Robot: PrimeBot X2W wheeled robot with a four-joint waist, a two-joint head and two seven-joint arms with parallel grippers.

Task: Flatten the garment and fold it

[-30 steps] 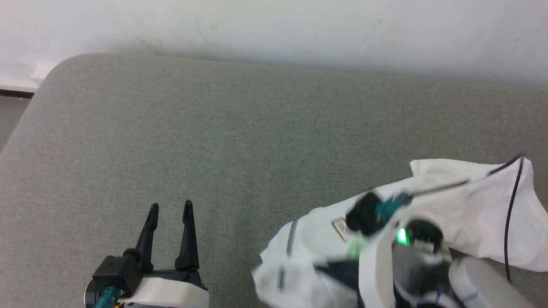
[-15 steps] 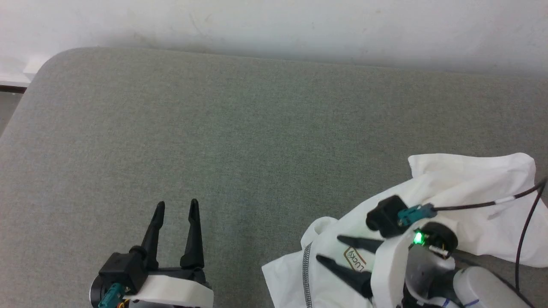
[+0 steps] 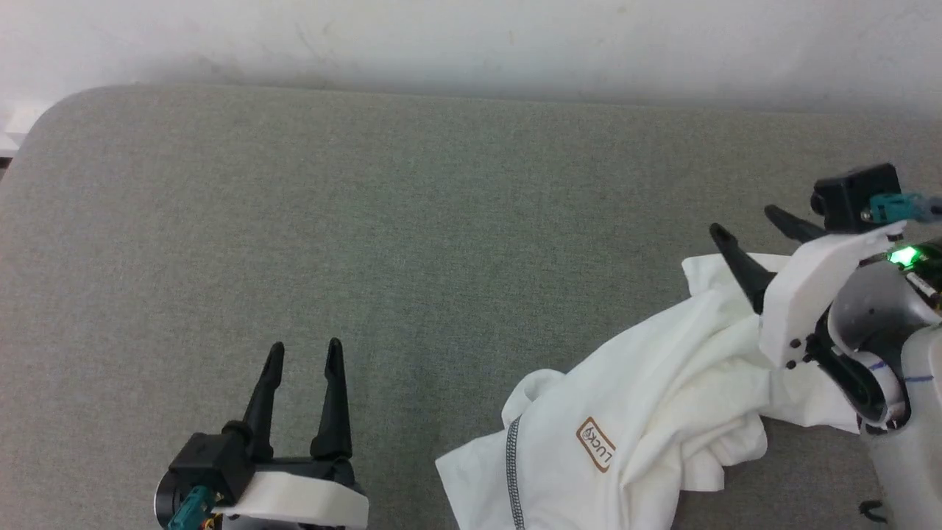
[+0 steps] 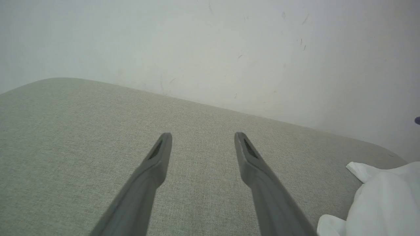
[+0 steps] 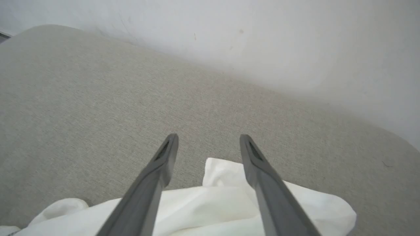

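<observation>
The garment (image 3: 647,412) lies crumpled on the grey cushion at the lower right, a white shirt with a dark stitched seam and a brown-bordered chest patch (image 3: 596,444). My right gripper (image 3: 745,222) hangs open above the shirt's far corner, its two dark fingers spread with nothing between them. In the right wrist view the white cloth (image 5: 223,200) lies below the spread fingers (image 5: 167,154). My left gripper (image 3: 304,353) stands open at the lower left over bare cushion, well apart from the shirt. The left wrist view catches the shirt's edge (image 4: 384,196) at its lower right.
The grey fabric cushion (image 3: 368,221) stretches wide to the left and back, with rounded corners. A white wall (image 3: 471,37) runs along its far edge. The cushion's left edge drops off beside a dark strip of floor (image 3: 6,158).
My right gripper has let go of the shirt, opened, and risen up and to the right. The shirt has dropped and spread on the cushion. The head view shifted slightly.
</observation>
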